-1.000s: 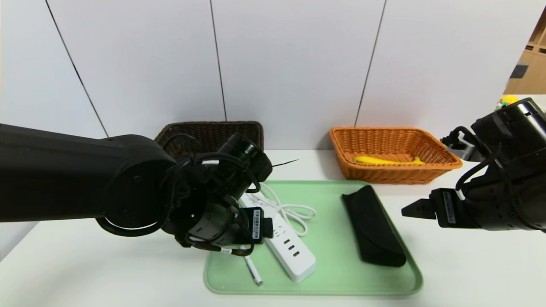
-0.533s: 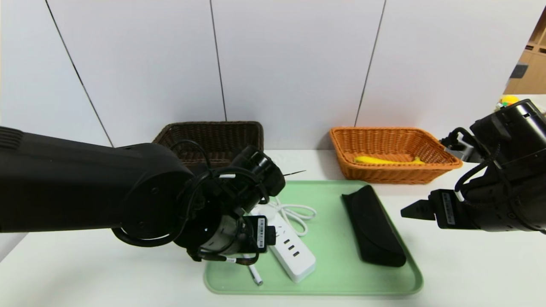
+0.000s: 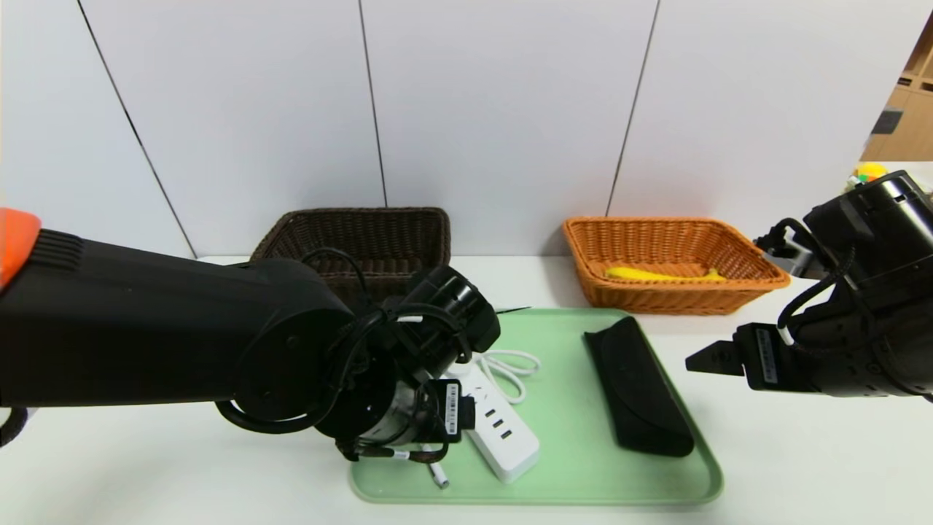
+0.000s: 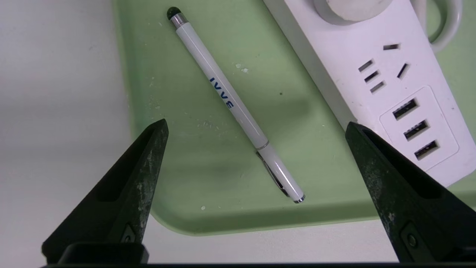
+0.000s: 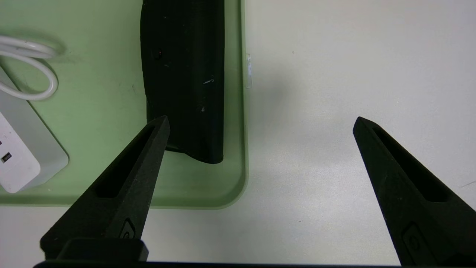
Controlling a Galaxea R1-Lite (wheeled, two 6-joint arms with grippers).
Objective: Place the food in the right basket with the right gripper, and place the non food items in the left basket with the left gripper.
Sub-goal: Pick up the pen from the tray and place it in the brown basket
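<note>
A white pen (image 4: 223, 96) lies in the near left corner of the green tray (image 3: 576, 467), beside a white power strip (image 3: 503, 437) with its coiled cable. My left gripper (image 4: 256, 123) hovers open just above the pen, one finger on either side of it. A black glasses case (image 3: 638, 386) lies on the tray's right side. My right gripper (image 5: 261, 118) hangs open and empty over the bare table off the tray's right edge. A banana (image 3: 656, 275) lies in the orange right basket (image 3: 765, 273). The dark brown left basket (image 3: 364, 233) stands behind my left arm.
Both baskets stand against the white wall behind the tray. In the head view my bulky left arm (image 3: 182, 335) hides the tray's left edge and part of the brown basket. White table surrounds the tray on both sides.
My left arm has shifted to the right and a little nearer, lower over the tray's near left corner and the pen. The right arm has stayed put.
</note>
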